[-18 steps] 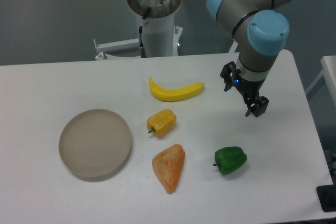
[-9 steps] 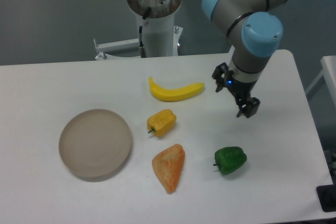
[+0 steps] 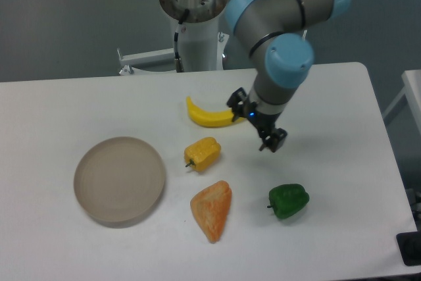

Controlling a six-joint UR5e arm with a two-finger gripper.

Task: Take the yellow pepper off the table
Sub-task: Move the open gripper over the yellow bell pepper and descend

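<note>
Yellow pepper (image 3: 202,153) loose on table (image 3: 342,110); gripper (image 3: 258,125) to its right, empty, jaws wide, likely positioning for grasp.

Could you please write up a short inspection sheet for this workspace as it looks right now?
Surface: large white tabletop with rounded corners, flat; no spills seen.
Job's thing: small lumpy yellow-orange bell pepper lies near the table's middle, untouched.
Clutter: long curved yellow banana behind the pepper, partly hidden by the arm; orange wedge-shaped piece in front of it; green pepper to the right; round beige plate to the left, with nothing on it.
Tool: two-finger tool hangs to the right of the yellow pepper, holding nothing; jaws look open.
Cables: black cable on the white base column.
Surroundings: grey floor; white furniture edge at right.
</note>
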